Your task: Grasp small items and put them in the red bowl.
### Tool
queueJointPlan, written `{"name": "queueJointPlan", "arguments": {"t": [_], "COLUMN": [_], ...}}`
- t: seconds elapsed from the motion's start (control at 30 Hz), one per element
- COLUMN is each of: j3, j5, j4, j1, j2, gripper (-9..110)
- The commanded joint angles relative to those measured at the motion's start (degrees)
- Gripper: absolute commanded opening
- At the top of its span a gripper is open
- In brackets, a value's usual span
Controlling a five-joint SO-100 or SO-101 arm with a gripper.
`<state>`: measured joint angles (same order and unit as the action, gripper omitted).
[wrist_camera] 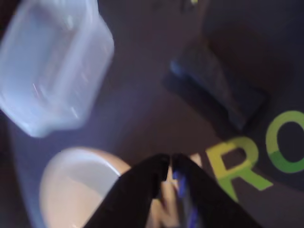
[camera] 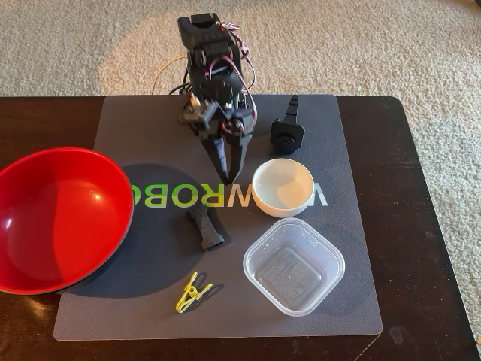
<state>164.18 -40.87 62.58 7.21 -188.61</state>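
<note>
The red bowl (camera: 60, 218) stands at the left table edge, partly on the mat. My gripper (camera: 228, 179) hangs tip-down over the mat's middle, shut and holding nothing. To its right sits the small white bowl (camera: 282, 186), and the clear square container (camera: 293, 265) lies nearer the front. A short black cylinder (camera: 205, 230) lies just in front of the gripper. The black boxy part with a ridged stem (camera: 288, 128) lies at the back right, and a yellow clip (camera: 193, 291) near the front. The blurred wrist view shows the gripper (wrist_camera: 170, 164) above the mat lettering, between the white bowl (wrist_camera: 80, 190) and the cylinder (wrist_camera: 218, 90), with the container (wrist_camera: 52, 66) beyond.
A grey mat (camera: 338, 301) with green lettering covers a dark wooden table (camera: 436, 226), and carpet lies beyond the table's far edge. The arm's base and cables (camera: 214, 60) stand at the mat's back edge.
</note>
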Motion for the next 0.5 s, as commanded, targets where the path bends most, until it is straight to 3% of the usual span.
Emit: {"name": "queueJointPlan", "arguments": {"t": [0.0, 0.33, 0.47], "j3": [-13.54, -18.02, -13.18], "j5": [9.32, -4.04, -6.5], "j4": [2.81, 10.2, 13.1], "j1": [-4.39, 7.73, 15.82], "j2": [0.18, 21.97, 15.56], "gripper": [0, 2, 9]}}
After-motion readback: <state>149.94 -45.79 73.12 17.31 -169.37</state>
